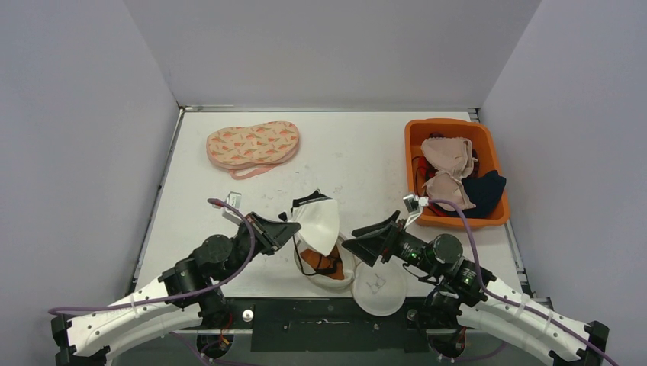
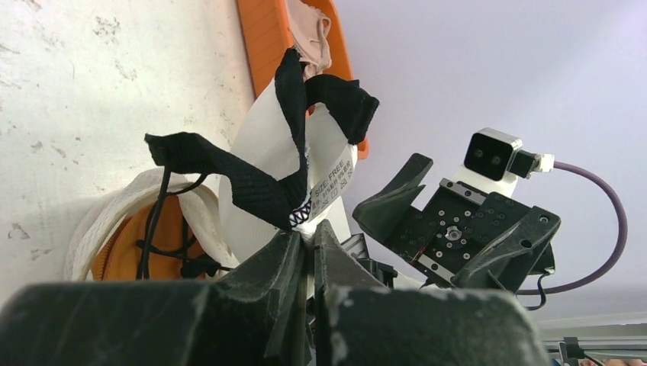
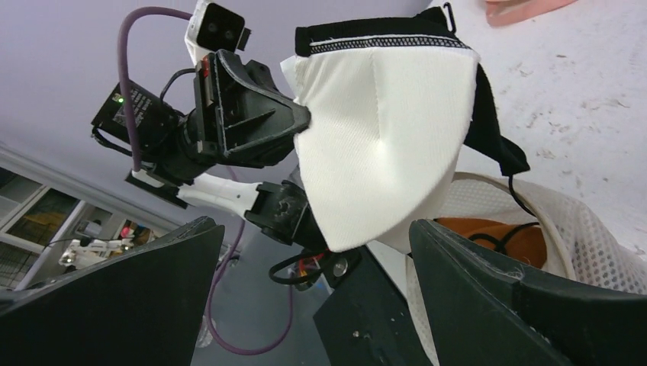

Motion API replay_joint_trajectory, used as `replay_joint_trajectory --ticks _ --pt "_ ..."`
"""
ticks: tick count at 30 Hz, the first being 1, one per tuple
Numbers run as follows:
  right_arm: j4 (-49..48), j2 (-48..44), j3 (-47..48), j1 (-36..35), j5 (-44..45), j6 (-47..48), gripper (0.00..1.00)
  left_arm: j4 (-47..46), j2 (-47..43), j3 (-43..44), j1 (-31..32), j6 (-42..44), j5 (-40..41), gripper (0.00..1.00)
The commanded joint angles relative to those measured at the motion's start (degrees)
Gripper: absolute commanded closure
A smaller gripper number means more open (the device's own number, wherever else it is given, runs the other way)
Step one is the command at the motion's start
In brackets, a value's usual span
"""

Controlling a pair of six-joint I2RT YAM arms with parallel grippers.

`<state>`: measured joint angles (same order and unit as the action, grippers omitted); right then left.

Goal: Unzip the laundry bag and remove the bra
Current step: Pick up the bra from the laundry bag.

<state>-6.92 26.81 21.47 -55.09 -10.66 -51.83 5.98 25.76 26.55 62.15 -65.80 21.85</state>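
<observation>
My left gripper point(image 1: 294, 227) is shut on the edge of a white bra point(image 1: 320, 223) with black trim and holds it lifted above the table. In the left wrist view the jaws point(image 2: 307, 230) pinch the bra point(image 2: 263, 145) by its label edge. The white mesh laundry bag point(image 1: 378, 288) lies open at the near table edge, with an orange garment point(image 1: 320, 263) and black straps showing inside. My right gripper point(image 1: 365, 242) is open and empty, just right of the bra. In the right wrist view the bra cup point(image 3: 381, 137) hangs ahead between the spread fingers point(image 3: 488, 305).
An orange bin point(image 1: 416, 141) with several garments stands at the back right. A peach patterned pouch point(image 1: 253, 145) lies at the back left. Walls enclose the table on three sides.
</observation>
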Motion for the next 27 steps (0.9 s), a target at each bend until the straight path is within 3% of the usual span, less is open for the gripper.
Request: replay_joint_trajectory --ticks 1,9,16,27 --pt "-8.0 2.3 2.5 0.4 -2.5 -1.0 0.05 -4.1 0.1 5.2 -0.3 3.7 0.2 1.0" --pt "-11.8 4.8 0.9 0.4 -2.5 -3.2 0.06 -7.5 2.2 7.8 -0.4 5.8 -1.6 1.0" --pt "-22.4 9.9 -1.8 0.5 -3.0 -7.4 0.06 -8.3 3.6 9.0 -0.2 6.6 -3.2 1.0" --pt "-44.2 24.8 -8.1 2.5 -6.3 -15.7 0.06 -10.5 -0.3 2.1 -0.2 4.7 -3.7 1.0"
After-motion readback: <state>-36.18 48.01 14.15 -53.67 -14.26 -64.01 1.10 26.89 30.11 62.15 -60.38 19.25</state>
